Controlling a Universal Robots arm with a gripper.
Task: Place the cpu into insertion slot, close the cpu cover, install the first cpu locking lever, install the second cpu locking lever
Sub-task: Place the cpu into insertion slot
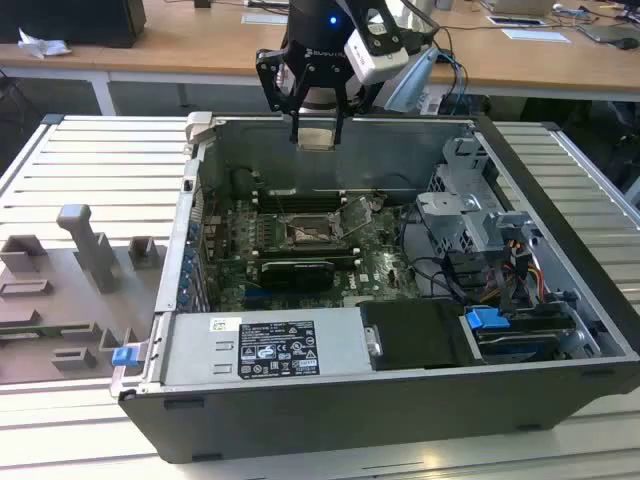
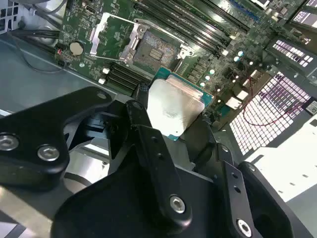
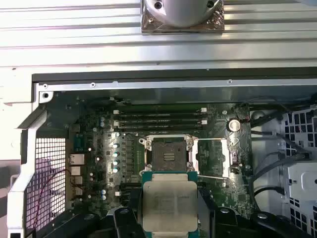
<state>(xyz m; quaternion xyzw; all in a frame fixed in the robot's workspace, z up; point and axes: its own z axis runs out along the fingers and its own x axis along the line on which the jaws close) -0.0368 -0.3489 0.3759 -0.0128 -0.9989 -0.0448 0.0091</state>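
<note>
My gripper (image 1: 316, 122) hangs above the open computer case, near its back wall, shut on the cpu (image 1: 316, 137). The cpu (image 3: 170, 202) is a flat square chip with a pale silver top, held by two opposite edges between the black fingers (image 2: 140, 106). Below it on the green board lies the insertion slot (image 1: 312, 232), a square black socket with nothing in it (image 3: 167, 154). Beside the slot the cpu cover (image 3: 212, 157) stands swung open, a thin silvery frame (image 2: 106, 34). The cpu (image 2: 176, 106) is well above the slot, not touching the board.
A long black graphics card (image 1: 295, 272) lies just in front of the slot, and memory slots (image 1: 300, 193) lie behind it. A drive cage with cables (image 1: 470, 215) fills the case on the exterior view's right. A power supply (image 1: 270, 345) sits in front. A grey fixture (image 1: 90, 250) stands outside.
</note>
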